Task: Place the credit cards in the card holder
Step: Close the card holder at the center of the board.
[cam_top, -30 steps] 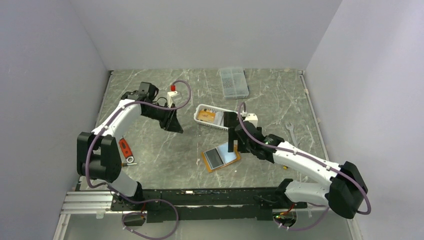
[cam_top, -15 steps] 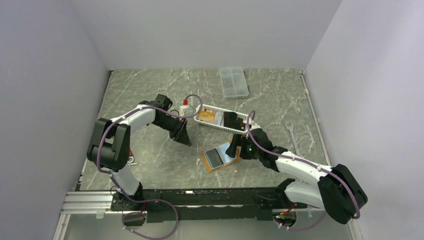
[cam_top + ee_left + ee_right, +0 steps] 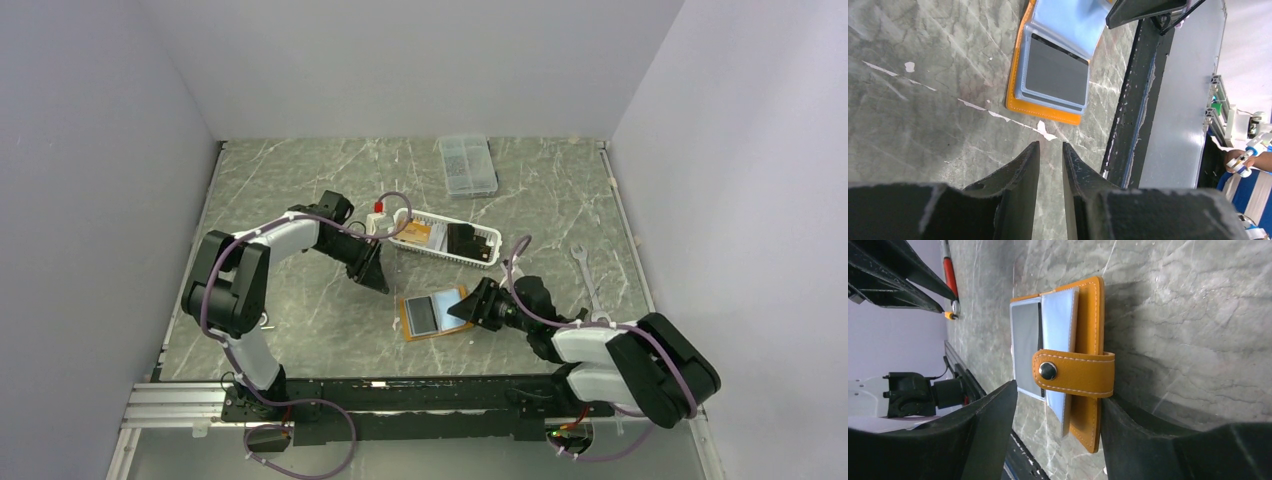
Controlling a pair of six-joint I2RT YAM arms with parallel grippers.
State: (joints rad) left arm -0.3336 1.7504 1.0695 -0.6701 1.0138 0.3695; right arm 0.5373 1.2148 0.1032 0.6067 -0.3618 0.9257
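Right gripper (image 3: pixel 1058 395) open, jaws astride the snap tab (image 3: pixel 1073 372) of the card holder (image 3: pixel 435 316).
It lies unfolded on the table (image 3: pixel 300 320), long axis left-right, tab end facing that gripper, black card (image 3: pixel 424 314) in its left pocket; beyond, left gripper (image 3: pixel 1050 150) a slit apart, empty.

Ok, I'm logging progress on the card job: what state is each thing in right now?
card holder: lying open, snap tab unfastened.
dark card: tucked in the holder's sleeve.
basket: holds an orange card and a black card.
left claw: slightly open, empty.
right claw: open, straddling the snap tab.
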